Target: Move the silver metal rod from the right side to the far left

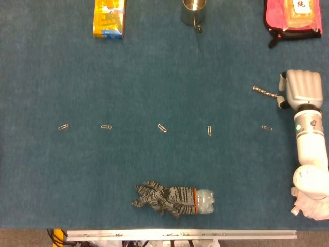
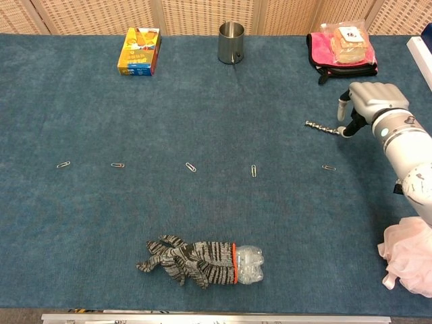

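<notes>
The silver metal rod lies on the blue cloth at the right side, running left to right. My right hand sits just right of it, back upward. The rod's right end reaches only to the thumb's tip. The thumb still stands apart from the curled fingers, and I see no grip on the rod. Whether a fingertip touches the rod's end I cannot tell. My left hand shows in neither view.
A row of paper clips crosses the table's middle. A striped glove on a plastic bottle lies near the front edge. At the back stand a yellow box, a metal cup and a pink pouch.
</notes>
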{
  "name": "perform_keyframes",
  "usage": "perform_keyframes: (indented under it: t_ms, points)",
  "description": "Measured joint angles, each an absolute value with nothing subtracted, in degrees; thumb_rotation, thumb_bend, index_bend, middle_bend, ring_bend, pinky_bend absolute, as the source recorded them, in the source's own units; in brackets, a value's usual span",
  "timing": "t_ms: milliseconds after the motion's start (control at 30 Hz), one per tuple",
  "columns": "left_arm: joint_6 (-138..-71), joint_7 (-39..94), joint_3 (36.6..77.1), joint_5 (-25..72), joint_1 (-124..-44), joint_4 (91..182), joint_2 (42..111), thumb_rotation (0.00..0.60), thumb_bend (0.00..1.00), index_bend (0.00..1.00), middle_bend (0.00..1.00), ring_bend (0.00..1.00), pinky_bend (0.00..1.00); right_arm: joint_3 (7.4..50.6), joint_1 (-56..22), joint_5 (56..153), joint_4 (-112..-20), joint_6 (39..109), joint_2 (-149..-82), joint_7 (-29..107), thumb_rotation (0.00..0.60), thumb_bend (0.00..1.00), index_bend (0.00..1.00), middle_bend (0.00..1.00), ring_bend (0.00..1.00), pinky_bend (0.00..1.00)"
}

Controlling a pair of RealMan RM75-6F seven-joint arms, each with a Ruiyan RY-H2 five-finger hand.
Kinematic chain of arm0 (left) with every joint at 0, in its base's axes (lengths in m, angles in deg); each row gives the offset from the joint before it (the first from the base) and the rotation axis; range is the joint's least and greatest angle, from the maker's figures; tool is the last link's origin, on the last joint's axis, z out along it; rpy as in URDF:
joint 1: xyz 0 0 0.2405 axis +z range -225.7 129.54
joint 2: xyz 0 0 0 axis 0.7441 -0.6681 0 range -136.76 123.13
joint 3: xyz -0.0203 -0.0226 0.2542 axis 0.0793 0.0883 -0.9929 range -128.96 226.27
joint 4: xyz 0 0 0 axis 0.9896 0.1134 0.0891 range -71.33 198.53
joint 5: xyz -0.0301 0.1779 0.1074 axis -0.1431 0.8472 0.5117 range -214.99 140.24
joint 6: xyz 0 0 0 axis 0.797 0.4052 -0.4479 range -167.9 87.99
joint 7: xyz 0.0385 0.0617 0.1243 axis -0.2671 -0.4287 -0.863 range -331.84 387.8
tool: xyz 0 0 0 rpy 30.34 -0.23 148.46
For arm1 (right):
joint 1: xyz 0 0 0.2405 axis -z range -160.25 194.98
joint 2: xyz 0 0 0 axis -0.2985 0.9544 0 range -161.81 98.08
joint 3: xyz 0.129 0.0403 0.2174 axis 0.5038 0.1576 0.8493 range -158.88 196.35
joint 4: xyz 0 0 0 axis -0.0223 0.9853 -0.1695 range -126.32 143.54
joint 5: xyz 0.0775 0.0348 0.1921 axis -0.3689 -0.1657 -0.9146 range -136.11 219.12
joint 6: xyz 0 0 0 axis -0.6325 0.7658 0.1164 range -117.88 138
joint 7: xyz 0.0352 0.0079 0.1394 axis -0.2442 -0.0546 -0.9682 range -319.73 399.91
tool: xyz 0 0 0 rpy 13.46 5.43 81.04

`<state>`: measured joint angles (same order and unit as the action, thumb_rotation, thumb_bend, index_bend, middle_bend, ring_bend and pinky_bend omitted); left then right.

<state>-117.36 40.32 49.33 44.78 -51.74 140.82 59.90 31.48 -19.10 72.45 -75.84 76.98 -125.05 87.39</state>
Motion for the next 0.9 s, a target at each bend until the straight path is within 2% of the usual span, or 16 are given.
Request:
perform_keyframes:
  t_ms: [400,533,733,900]
  points:
    - [-117.25,40.54,49.30,44.81,-51.89,140.28,60.47,0.600,0.38,0.26,0.21,0.31,0.44,30.73,-19.14,71.54,-73.60,78.52,-126.60,87.87,0.600,0.26,0.58,1.00,1.00,1.00]
    - [-117.22,40.84,49.19,44.87,-51.84,140.09,60.45,0.600,0.38,0.26,0.21,0.31,0.44,30.62,-19.31,71.23,-73.35,78.88,-126.99,88.66,0.600,0.15,0.59,1.00,1.00,1.00]
    - [-117.37,41.28,49.08,44.84,-51.64,139.67,60.60,0.600,0.38,0.26,0.21,0.31,0.44,30.86,-19.97,69.99,-73.51,80.05,-127.30,91.12,0.600,0.04,0.60,1.00,1.00,1.00]
    - [-117.25,41.54,49.04,44.76,-51.60,139.34,60.71,0.600,0.38,0.26,0.21,0.31,0.44,31.67,-20.60,69.05,-72.89,80.93,-128.23,92.07,0.600,0.07,0.61,1.00,1.00,1.00]
